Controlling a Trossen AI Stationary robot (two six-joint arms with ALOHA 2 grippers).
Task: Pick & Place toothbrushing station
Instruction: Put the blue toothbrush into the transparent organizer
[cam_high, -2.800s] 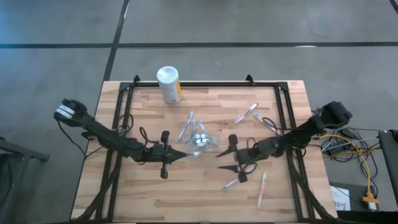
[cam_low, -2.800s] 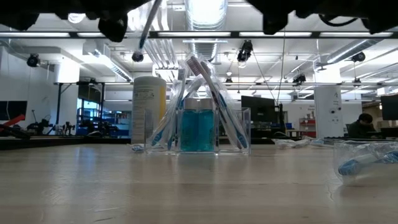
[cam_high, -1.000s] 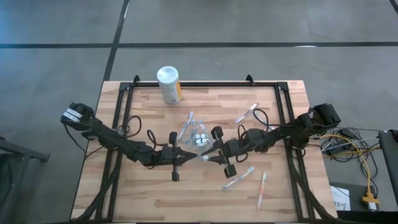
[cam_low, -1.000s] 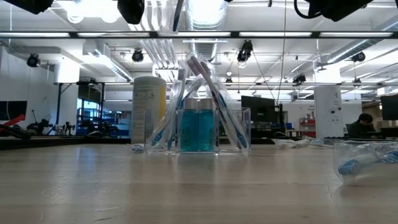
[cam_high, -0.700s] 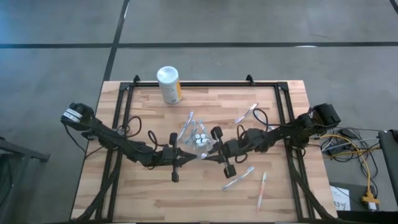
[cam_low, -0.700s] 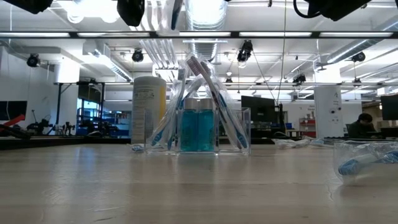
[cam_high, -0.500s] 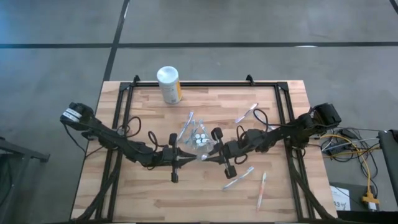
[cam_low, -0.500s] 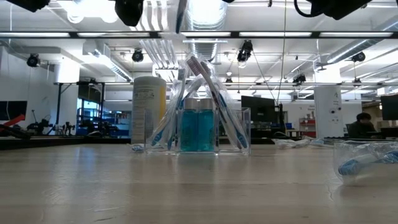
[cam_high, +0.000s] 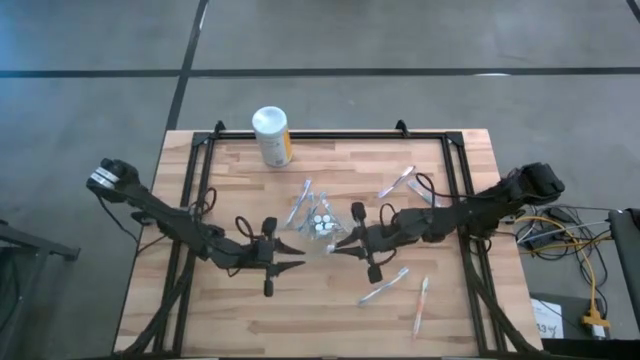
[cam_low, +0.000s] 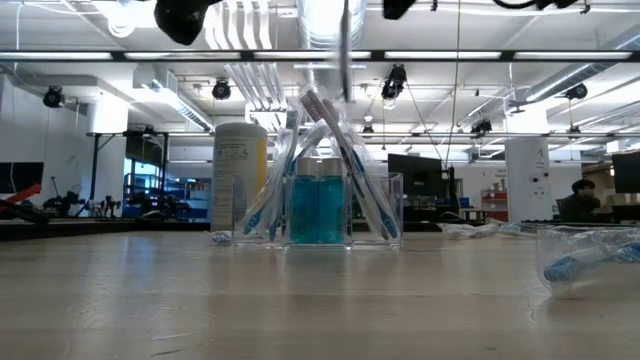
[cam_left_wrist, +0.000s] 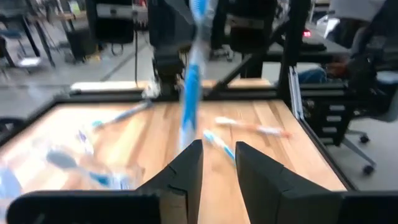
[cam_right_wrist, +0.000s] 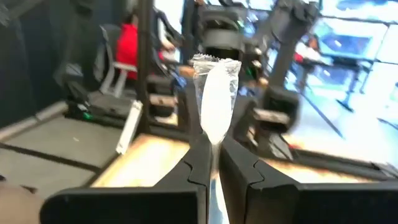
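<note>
Holding a wrapped toothbrush (cam_right_wrist: 215, 93) upright, the right pincer (cam_high: 340, 243) sits clenched on its thin handle just beside the clear cup (cam_high: 320, 224) at mid-table. Left pincer (cam_high: 297, 264) stands near the cup on the other side, fingers parted with nothing between them; in its own view a blue-and-white brush hangs beyond the tips, apparently the one the right arm carries.

Handling, as judged: brush light and stiff, but its film wrapper looks slick, so a pinch low on the handle could let it swivel or slide. Cup thin-walled and light, already crowded with leaning brushes and teal tubes (cam_low: 318, 207); a nudge could shift or tip it. Best hold is mid-handle, clear of the bristle end.

More brushes lie loose on the table (cam_high: 240, 310): one pair (cam_high: 398, 182) toward the far right, two (cam_high: 385, 286) (cam_high: 421, 306) toward the near right.

Hard to make out: the left wrist view is smeared, so contact with the brush cannot be confirmed. Low view cuts both pincers off at the top edge. Count of items inside the cup unclear from above. White canister (cam_high: 271, 136) stands well apart at the far edge.
</note>
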